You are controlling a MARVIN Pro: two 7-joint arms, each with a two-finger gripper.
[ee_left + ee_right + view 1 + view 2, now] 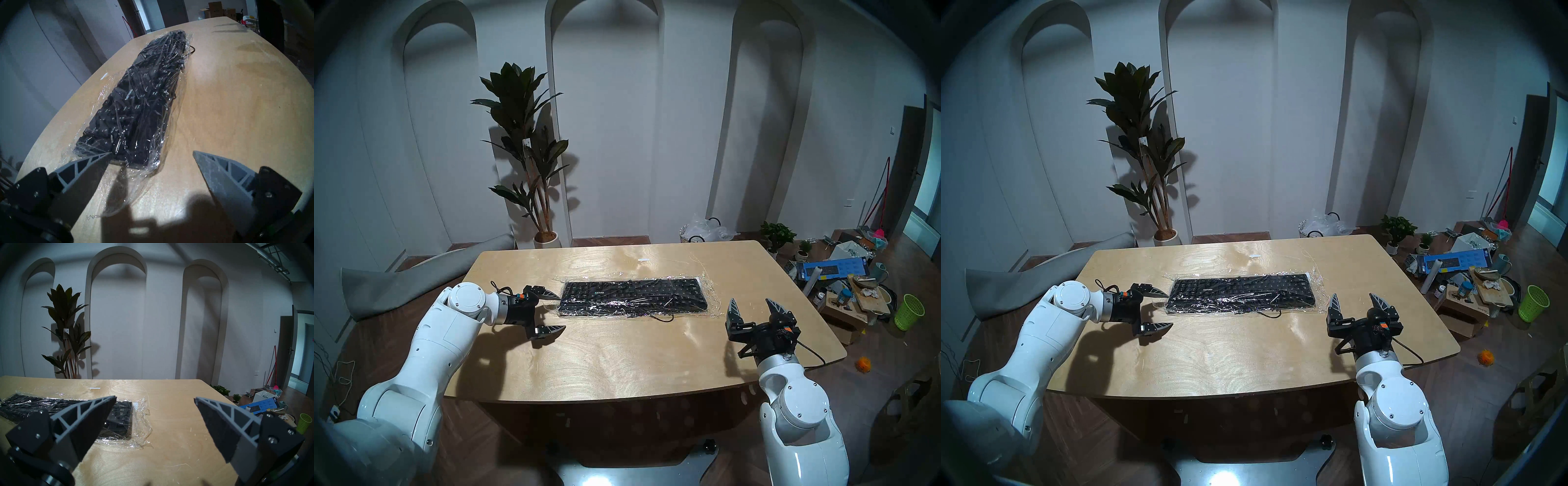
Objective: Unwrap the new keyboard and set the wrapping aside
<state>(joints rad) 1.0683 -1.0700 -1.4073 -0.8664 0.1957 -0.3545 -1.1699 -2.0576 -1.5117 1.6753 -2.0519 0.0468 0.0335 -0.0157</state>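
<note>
The black keyboard (633, 297) lies flat in the middle of the wooden table (619, 359), wrapped in clear crinkly wrapping (707, 288) whose edges stick out at both ends. It also shows in the head right view (1241, 293), the left wrist view (136, 105) and the right wrist view (119, 419). My left gripper (561, 312) is open just off the keyboard's left end, over the loose wrapping edge (129, 191). My right gripper (753, 305) is open and empty, right of the keyboard's right end, above the table. A thin black cable (663, 317) loops out at the front.
A small white strip (643, 260) lies on the table behind the keyboard. A heap of clear plastic with black handles (704, 230) sits beyond the far edge. Floor clutter at right includes a blue keyboard box (833, 268) and a green basket (908, 311). A tall plant (527, 152) stands behind.
</note>
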